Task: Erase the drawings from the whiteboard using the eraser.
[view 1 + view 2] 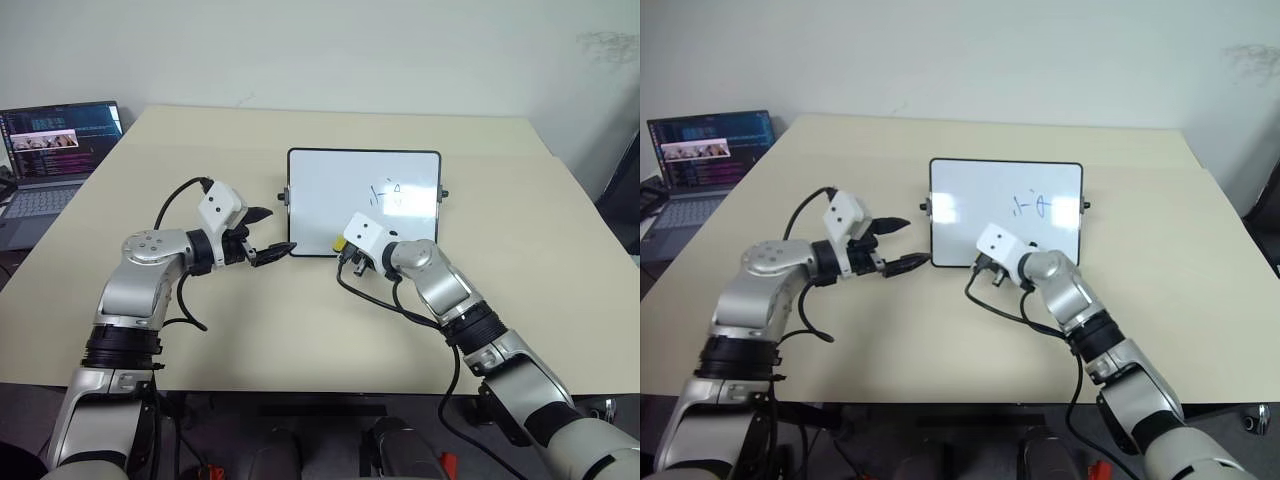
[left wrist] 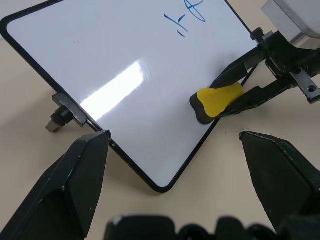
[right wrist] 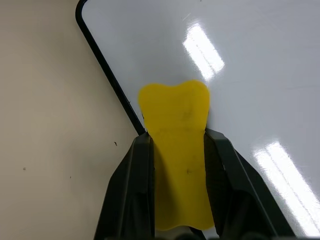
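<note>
On the beige table (image 1: 300,330), near its middle, lies the small glossy white whiteboard (image 1: 330,195) with thin black frame and side knobs; the right hand (image 2: 235,95) is clenched on the small yellow eraser (image 2: 218,100) with a dark underside, its two black fingers pinching the block's sides; the eraser's tip rests at the board's near edge, overlapping the black frame, a little left of that edge's middle; the thin blue marker drawings (image 1: 390,195) sit farther up the board on its right half, well apart from the eraser, with bare white surface between them; the left hand (image 1: 268,235) stands wide open beside the board's near left corner, one finger (image 2: 70,185) just beside the frame, grasping nothing; whether it touches the frame I cannot tell; the board's left half is clean white; open table surrounds the board on every side; a grey laptop (image 1: 45,160) with a lit screen sits off the table's far left corner.
</note>
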